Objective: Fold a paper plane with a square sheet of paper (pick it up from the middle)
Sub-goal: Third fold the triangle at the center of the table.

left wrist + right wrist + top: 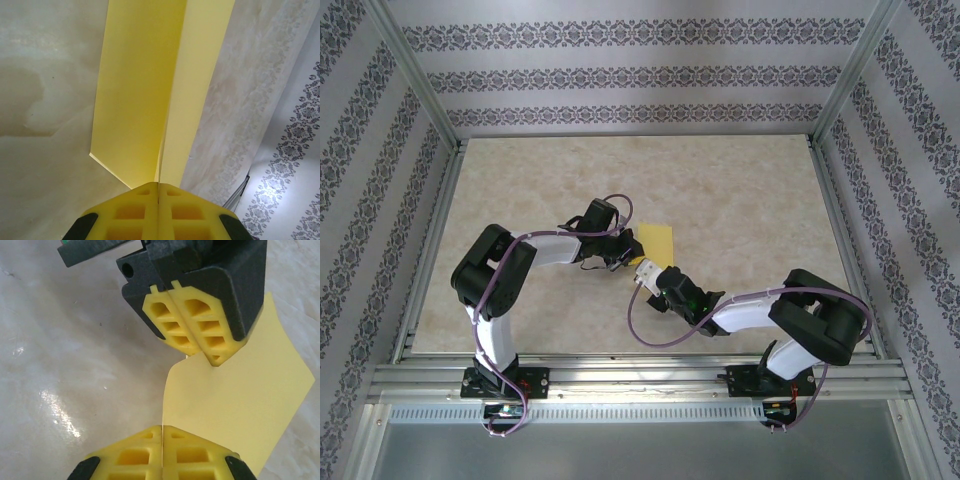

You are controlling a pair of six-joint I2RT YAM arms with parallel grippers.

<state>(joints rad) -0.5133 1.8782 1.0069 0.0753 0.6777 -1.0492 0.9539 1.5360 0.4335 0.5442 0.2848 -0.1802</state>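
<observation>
Pinching the square sheet of paper (240,405) in two places: clamped flat between the pads of the left gripper (158,186) at one edge, nipped tight by the right gripper (162,429) close by at the same end. Sitting mid-table (750,190) in the top view, just toward 1 o'clock of both wrists, creased along a line running to 12 o'clock in the left wrist view. Cannot tell whether lifted or lying flat. Looks like an early fold, no dart shape yet. Next, probably: anchor with one pinch, swing the other flap over, press the crease without tearing or slipping. Mind the free corner at 3 o'clock in the right wrist view. Plenty of bare table from 10 through 2 o'clock, well apart from the edges. Nearly nose to nose at the grippers, so little slack there.
</observation>
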